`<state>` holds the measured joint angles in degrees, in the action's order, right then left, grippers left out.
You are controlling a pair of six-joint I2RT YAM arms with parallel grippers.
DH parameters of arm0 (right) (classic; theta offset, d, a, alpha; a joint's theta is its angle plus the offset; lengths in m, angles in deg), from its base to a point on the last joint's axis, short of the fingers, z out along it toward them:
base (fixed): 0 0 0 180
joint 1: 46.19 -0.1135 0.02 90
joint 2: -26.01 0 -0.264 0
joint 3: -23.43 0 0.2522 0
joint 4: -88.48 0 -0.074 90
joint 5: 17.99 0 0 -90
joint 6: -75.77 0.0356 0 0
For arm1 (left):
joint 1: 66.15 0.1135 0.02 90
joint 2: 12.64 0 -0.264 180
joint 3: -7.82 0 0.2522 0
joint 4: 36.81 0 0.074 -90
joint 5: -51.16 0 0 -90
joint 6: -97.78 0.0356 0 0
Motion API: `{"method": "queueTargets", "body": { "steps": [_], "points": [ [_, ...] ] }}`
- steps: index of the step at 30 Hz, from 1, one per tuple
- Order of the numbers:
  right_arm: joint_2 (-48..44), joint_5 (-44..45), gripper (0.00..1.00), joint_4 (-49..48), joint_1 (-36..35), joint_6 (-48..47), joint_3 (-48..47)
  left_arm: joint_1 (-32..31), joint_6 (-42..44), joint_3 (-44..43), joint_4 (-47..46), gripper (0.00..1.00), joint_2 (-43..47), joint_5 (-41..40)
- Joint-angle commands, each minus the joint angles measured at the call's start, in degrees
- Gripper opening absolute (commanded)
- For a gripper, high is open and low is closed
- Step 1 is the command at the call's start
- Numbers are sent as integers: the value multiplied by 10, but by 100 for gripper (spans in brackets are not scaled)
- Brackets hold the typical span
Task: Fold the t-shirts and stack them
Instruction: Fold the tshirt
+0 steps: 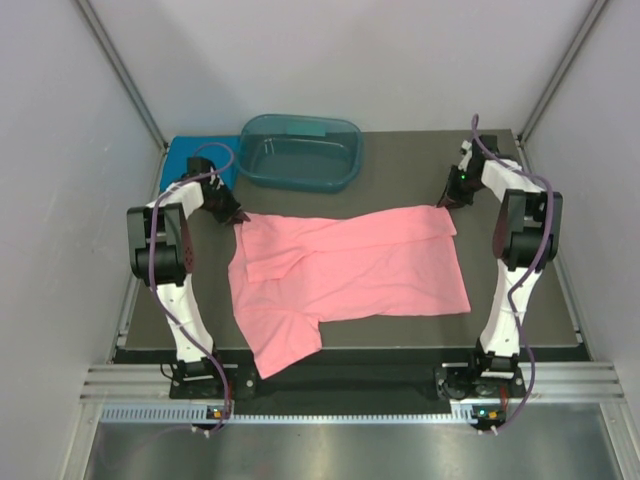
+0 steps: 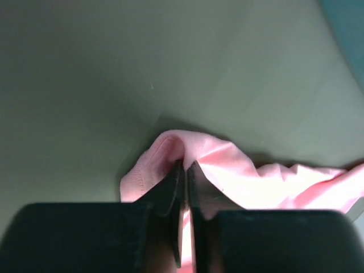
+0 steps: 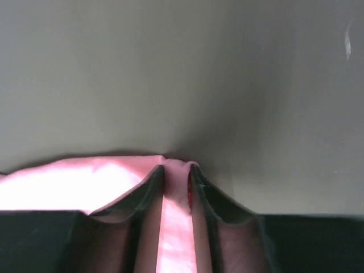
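The salmon-pink t-shirt (image 1: 350, 270) lies spread on the dark table mat, one sleeve hanging over the near edge. My left gripper (image 1: 228, 212) is shut on its far left corner; in the left wrist view the jaws (image 2: 186, 165) pinch a bunched fold of pink cloth (image 2: 227, 170). My right gripper (image 1: 447, 198) is shut on the far right corner; in the right wrist view pink cloth (image 3: 85, 182) fills the narrow gap at its tips (image 3: 177, 169). The teal-blue t-shirt (image 1: 195, 158) lies at the far left, partly hidden by the left arm.
A dark teal see-through tub (image 1: 300, 150) stands at the far middle-left of the mat (image 1: 520, 320), just behind the pink shirt's far edge. Grey walls close in the left, right and back sides.
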<state>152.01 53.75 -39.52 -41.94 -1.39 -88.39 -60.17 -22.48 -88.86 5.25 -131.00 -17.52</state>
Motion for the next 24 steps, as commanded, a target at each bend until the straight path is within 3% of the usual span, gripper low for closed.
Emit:
{"method": "queueTargets", "body": {
  "steps": [1, 2, 10, 11, 12, 13, 16, 20, 24],
  "points": [
    [2, -6, 9, -39, -6, 34, 6, 9, 10, -30, 10, 4, 1, -21],
    [3, 1, 0, -43, -6, 42, 5, 10, 10, -30, 11, 0, 2, -29],
    [-2, 39, 1, -72, -6, 92, -10, 32, 6, -39, -10, 0, 2, -49],
    [2, 38, 4, -61, -6, 91, -17, 30, 6, -44, -6, 12, -3, -49],
    [6, 35, 18, -45, -6, 87, -26, 31, 2, -51, 3, 35, -3, -50],
    [4, 37, 26, -36, -6, 84, -26, 31, 0, -52, 4, 49, -1, -52],
    [-25, 65, 42, -9, -6, 63, -13, 29, -1, -45, 20, 74, 26, -58],
    [-80, 130, 54, 31, -6, 30, 16, 26, 2, -10, 40, 76, 105, -70],
    [-133, 141, 56, 51, -4, 21, 67, 13, 0, 70, 62, 69, 185, -69]
  ]
}}
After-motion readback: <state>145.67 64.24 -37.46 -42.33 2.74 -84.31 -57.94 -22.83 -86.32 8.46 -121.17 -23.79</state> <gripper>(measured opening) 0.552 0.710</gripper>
